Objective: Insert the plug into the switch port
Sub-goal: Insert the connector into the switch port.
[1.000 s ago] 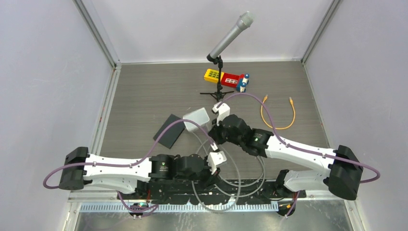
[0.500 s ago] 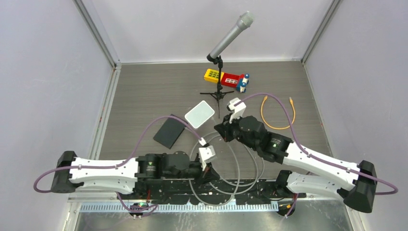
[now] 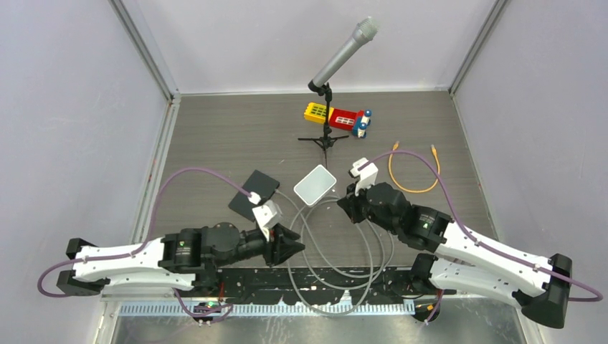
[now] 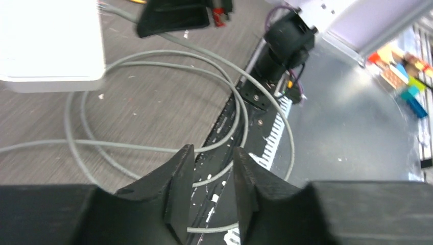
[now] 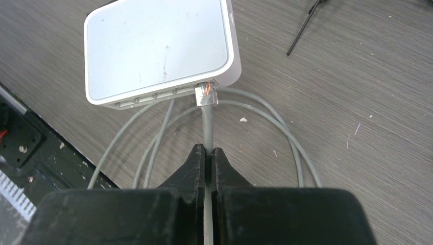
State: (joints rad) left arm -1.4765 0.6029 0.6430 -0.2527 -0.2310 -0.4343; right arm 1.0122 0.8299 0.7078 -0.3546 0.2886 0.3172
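The white switch [image 3: 316, 185] hangs by the cable above mid-table; the right wrist view shows its port side [image 5: 153, 96] facing my right gripper. The clear plug [image 5: 206, 94] on the grey cable [image 5: 208, 127] has its tip in a port at the switch's right end; how deep it sits is not visible. My right gripper [image 5: 208, 151] is shut on the cable a short way behind the plug, also seen from above [image 3: 347, 207]. My left gripper [image 4: 212, 162] is open over the cable loops with nothing between its fingers, near the front rail [image 3: 295, 247].
Grey cable loops [image 3: 337, 247] spread between the arms and over the black front rail [image 3: 373, 278]. A black flat box [image 3: 254, 193] lies left of the switch. A microphone stand [image 3: 327, 122], a red and yellow toy [image 3: 337, 116] and an orange cable [image 3: 419, 172] are farther back.
The switch has moved right and toward me. My left arm has moved left and up. My right arm has shifted right, still holding the cable.
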